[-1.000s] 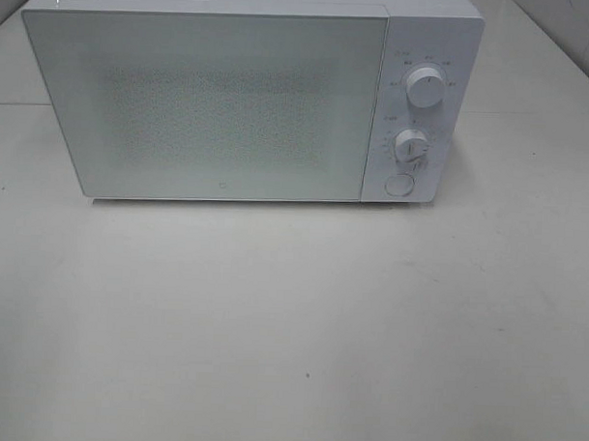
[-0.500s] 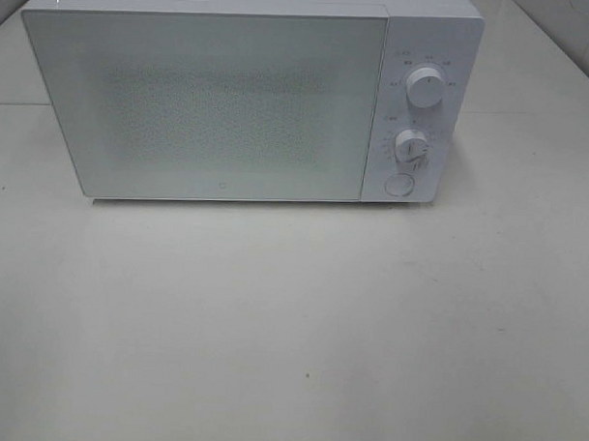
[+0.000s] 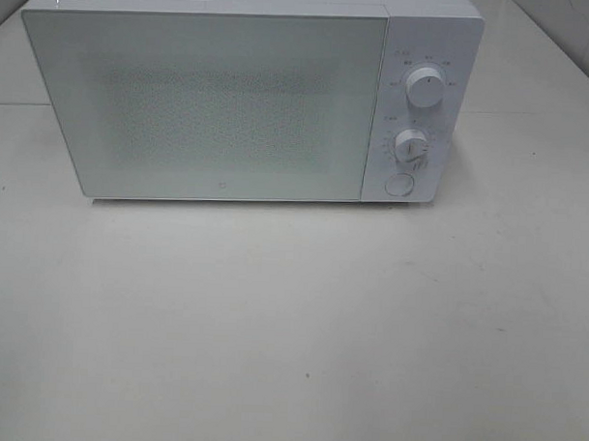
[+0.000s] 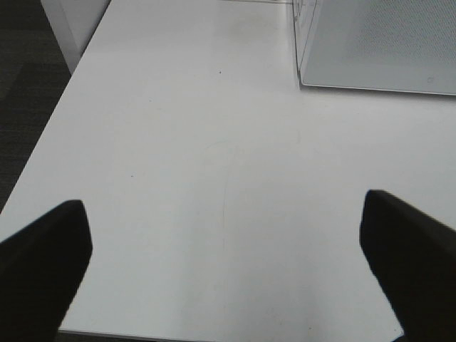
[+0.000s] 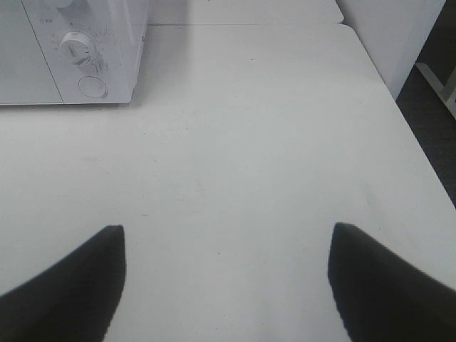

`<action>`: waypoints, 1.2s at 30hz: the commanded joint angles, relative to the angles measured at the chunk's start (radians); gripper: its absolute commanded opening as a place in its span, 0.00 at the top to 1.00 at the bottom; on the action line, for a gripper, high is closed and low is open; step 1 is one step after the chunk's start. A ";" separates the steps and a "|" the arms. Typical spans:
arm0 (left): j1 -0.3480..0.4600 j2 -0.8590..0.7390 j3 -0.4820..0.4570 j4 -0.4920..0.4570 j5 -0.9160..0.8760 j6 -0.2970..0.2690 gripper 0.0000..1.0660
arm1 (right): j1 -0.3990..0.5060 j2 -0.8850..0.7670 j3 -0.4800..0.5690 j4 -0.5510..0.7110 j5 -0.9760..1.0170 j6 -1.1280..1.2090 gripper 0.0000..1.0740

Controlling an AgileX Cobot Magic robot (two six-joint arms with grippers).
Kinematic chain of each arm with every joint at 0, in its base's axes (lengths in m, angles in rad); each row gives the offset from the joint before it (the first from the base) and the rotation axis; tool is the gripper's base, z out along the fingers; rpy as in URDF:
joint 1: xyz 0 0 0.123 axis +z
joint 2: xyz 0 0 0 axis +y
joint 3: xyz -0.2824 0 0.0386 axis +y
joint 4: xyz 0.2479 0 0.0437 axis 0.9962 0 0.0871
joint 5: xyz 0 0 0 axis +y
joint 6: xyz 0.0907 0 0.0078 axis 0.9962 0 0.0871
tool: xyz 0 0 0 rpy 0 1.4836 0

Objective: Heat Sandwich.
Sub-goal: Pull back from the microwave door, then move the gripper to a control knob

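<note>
A white microwave [image 3: 231, 92] stands at the back of the white table with its door shut; two knobs [image 3: 427, 90] and a round button sit on its right panel. The sandwich and the pink plate are out of view. Neither gripper shows in the exterior high view. My left gripper [image 4: 224, 263] is open and empty above bare table, with the microwave's corner [image 4: 370, 43] ahead of it. My right gripper [image 5: 224, 285] is open and empty above bare table, with the microwave's control panel [image 5: 82, 53] ahead of it.
The table's edge [image 4: 43, 149] and dark floor show in the left wrist view. The table's other edge [image 5: 413, 142] and a white cabinet [image 5: 392, 28] show in the right wrist view.
</note>
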 commanded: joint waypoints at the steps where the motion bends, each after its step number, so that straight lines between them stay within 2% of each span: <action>1: -0.008 -0.025 0.000 -0.004 -0.012 -0.001 0.08 | -0.003 -0.028 0.001 -0.003 -0.006 -0.006 0.30; 36: -0.008 -0.023 0.000 -0.004 -0.012 -0.001 0.08 | -0.003 -0.028 0.001 -0.001 -0.006 -0.006 0.30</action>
